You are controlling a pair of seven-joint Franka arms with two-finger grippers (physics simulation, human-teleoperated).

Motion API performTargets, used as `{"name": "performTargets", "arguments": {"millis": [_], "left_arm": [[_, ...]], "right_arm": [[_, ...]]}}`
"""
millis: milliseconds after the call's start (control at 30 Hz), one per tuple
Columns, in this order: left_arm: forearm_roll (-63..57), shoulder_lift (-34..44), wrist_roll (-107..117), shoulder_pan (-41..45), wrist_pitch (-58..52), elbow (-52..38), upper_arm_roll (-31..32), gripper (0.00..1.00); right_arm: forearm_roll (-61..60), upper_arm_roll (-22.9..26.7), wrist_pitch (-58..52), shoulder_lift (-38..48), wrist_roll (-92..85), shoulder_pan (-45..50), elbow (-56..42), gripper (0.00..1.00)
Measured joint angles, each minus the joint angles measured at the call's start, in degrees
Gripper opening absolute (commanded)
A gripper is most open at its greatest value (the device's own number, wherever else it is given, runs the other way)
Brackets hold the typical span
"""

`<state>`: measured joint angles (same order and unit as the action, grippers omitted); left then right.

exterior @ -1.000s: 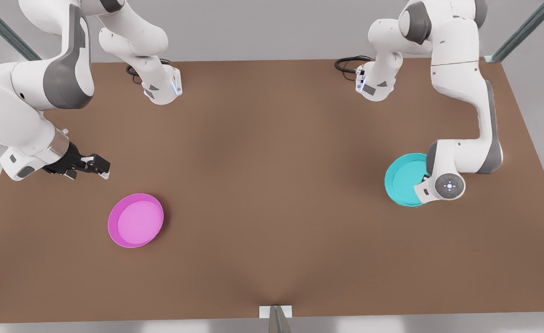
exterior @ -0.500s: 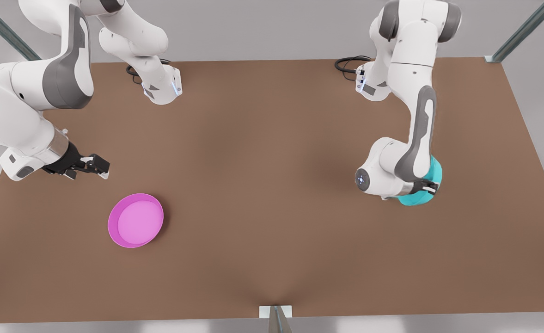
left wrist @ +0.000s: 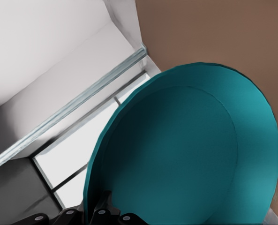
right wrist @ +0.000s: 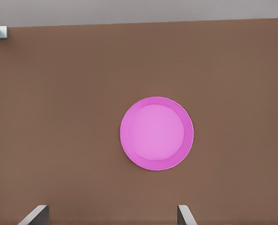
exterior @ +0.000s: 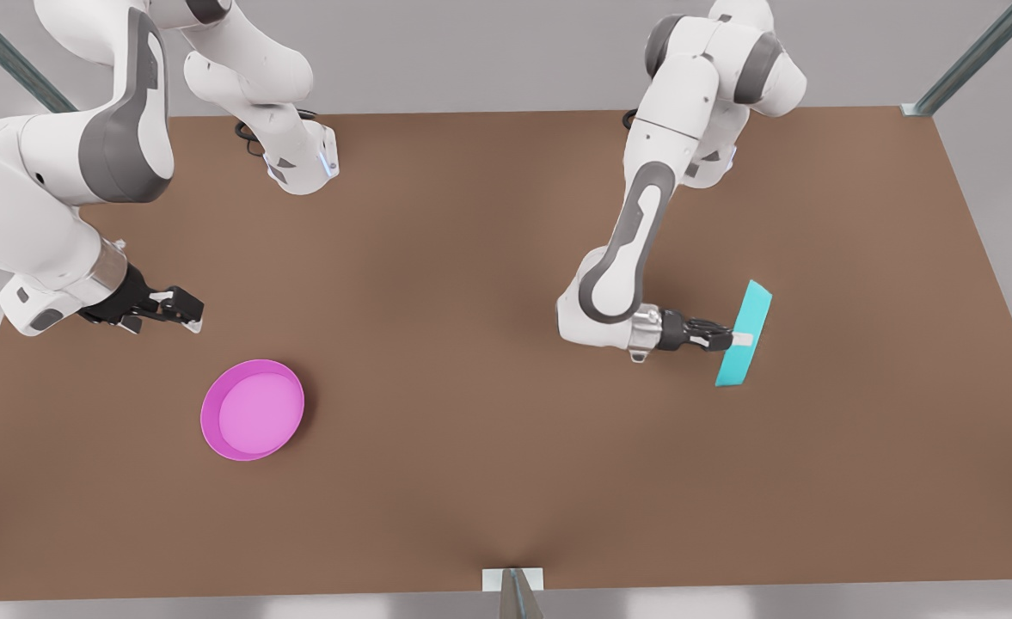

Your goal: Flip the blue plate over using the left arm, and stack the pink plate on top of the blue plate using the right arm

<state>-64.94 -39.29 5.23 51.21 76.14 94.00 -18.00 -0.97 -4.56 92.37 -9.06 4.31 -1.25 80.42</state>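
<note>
While our left gripper [exterior: 732,340] is clamping the blue plate [exterior: 745,334] by its rim, we are holding that plate on edge above the table [exterior: 488,447], well apart from the pink plate [exterior: 253,409]. Our right gripper [exterior: 186,310] is hanging near the pink plate, fingers [right wrist: 35,214] spread apart. That pink plate is lying flat, rim up, on the table.

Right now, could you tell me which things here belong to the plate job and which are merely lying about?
Job:
- blue plate, held on edge by the left gripper
- pink plate, flat on the table
- right gripper, waiting, open

Lying about:
- table
</note>
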Motion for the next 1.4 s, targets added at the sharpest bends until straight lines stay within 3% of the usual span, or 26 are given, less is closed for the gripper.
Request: {"name": "performTargets", "arguments": {"millis": [433,500,867,1233,1267,1300,1400], "left_arm": [[1.25,-18.33,-0.38,10.88,-14.12,-23.30,-0.05,0.21],[2.03,-21.70,-0.37,14.00,-14.41,-26.10,-3.73,0.21],[5.66,-29.02,0.03,23.13,-15.80,-30.22,-10.61,0.21],[8.84,-31.82,3.74,23.66,-15.74,-30.19,-10.63,0.21],[9.06,-31.82,3.76,23.67,-15.69,-30.04,-10.63,0.64],[9.69,-31.82,4.51,23.67,-15.50,-29.94,-10.73,1.00],[11.35,-31.99,6.56,23.76,-15.48,-29.93,-10.74,1.00]], "right_arm": [[0.00,0.08,0.00,0.00,-0.05,-0.04,0.00,1.00],[0.00,0.08,0.00,0.00,-0.01,-0.04,0.00,1.00],[0.00,0.08,0.00,0.00,-0.07,-0.06,0.00,1.00],[0.00,0.17,0.00,-0.03,-0.09,-0.07,0.00,1.00],[0.00,0.17,0.00,-0.06,-0.09,-0.07,0.00,1.00],[0.00,0.17,0.00,-0.09,-0.09,-0.07,0.00,1.00],[0.00,0.17,0.00,-0.01,-0.09,-0.07,0.00,1.00]]}}
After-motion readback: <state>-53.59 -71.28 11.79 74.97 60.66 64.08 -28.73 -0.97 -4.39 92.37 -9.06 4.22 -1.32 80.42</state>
